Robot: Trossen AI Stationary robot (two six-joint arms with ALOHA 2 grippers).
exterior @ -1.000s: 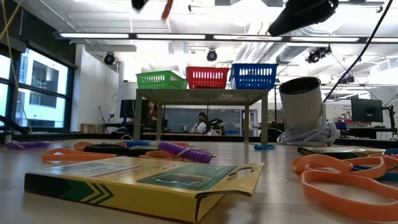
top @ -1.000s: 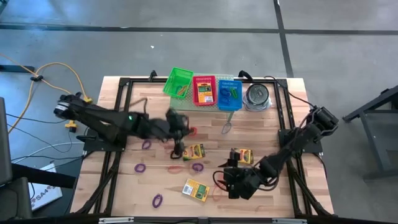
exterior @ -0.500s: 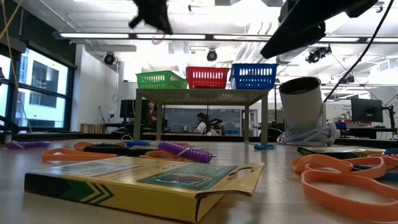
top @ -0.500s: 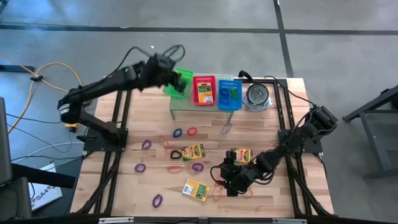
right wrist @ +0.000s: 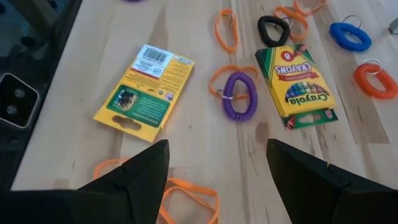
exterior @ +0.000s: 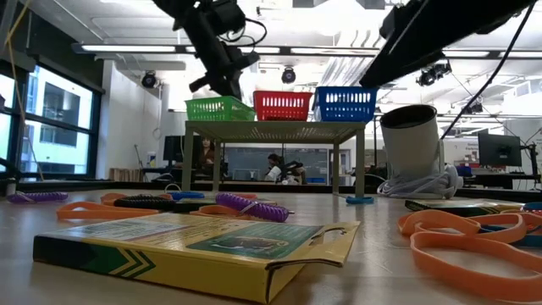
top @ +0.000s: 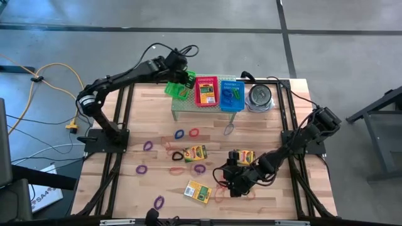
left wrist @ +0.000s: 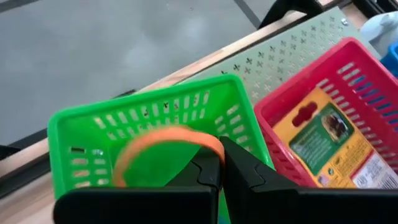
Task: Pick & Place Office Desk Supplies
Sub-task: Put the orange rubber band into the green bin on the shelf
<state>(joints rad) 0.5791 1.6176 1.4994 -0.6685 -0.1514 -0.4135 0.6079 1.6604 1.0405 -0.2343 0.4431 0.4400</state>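
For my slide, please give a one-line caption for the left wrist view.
Left gripper, jaws shut on an orange rubber band, above the green basket beside the red basket.

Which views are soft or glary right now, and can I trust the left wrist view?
Left wrist view: thin orange rubber-band loop and green plastic mesh basket look soft but readable. Low view: ceiling lights glare; near yellow-and-green crayon box is blurred.

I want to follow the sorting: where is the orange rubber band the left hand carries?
In the left wrist view the orange rubber band is pinched in the shut left hand, over the green basket beside the red basket.
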